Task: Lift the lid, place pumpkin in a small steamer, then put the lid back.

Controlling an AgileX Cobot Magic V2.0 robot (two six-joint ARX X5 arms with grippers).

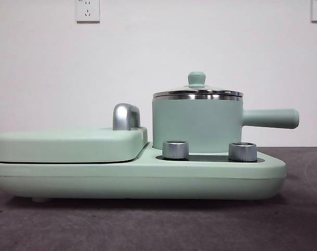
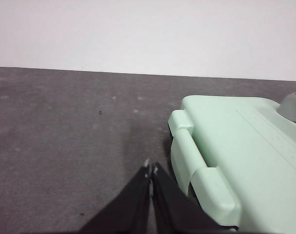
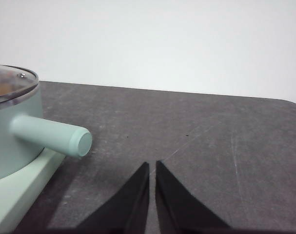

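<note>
Sitting lidded small steamer (image 1: 197, 125) beside griddle cover (image 1: 69, 144), both grippers (image 2: 150, 168) (image 3: 152, 165) pressed together, empty

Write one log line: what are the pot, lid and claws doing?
lid: on small steamer | pumpkin: unseen | left claw: shut, beside griddle cover | right claw: shut, near steamer handle

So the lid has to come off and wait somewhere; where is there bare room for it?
Bare dark table lies beyond the small steamer's side handle, by the right gripper, and beside the griddle cover by the left gripper. The base unit itself is crowded.
</note>
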